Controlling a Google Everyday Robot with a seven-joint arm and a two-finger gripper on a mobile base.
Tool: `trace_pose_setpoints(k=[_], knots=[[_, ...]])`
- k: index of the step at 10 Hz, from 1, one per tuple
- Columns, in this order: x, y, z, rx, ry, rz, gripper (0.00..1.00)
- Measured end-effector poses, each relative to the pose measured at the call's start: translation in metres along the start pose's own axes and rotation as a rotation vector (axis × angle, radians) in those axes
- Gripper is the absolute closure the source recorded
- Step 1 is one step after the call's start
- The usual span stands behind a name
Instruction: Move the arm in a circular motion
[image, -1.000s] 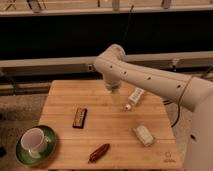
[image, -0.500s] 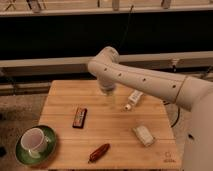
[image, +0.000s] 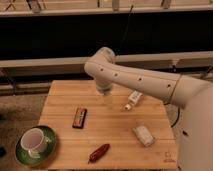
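The large glossy white arm (image: 145, 82) reaches in from the right edge over the wooden table (image: 60, 102). Its bulbous elbow joint (image: 102, 62) sits above the table's back middle. From there a short segment points down to the gripper (image: 107, 100), which hangs well above the tabletop, left of a small white bottle (image: 133, 99). The gripper holds nothing that I can see.
A white cup on a green saucer (image: 35, 143) stands at the front left corner. A dark bar (image: 79, 117) lies left of centre. A reddish sausage-shaped object (image: 98, 152) lies at the front. A pale packet (image: 143, 135) lies at the front right. A dark rail wall stands behind the table.
The elbow and the gripper have swung a little left, above the table's back middle. The table objects have not moved.
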Motion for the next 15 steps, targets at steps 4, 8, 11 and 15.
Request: trace_pose_setpoints(k=[4, 8, 11, 15], knots=[[-0.005, -0.001, 0.002, 0.002, -0.005, -0.005, 0.20], [-0.019, -0.003, 0.003, 0.007, -0.017, 0.003, 0.20], [-0.020, -0.004, 0.006, 0.007, -0.028, 0.031, 0.20], [-0.023, -0.006, 0.009, 0.007, -0.037, 0.041, 0.20]])
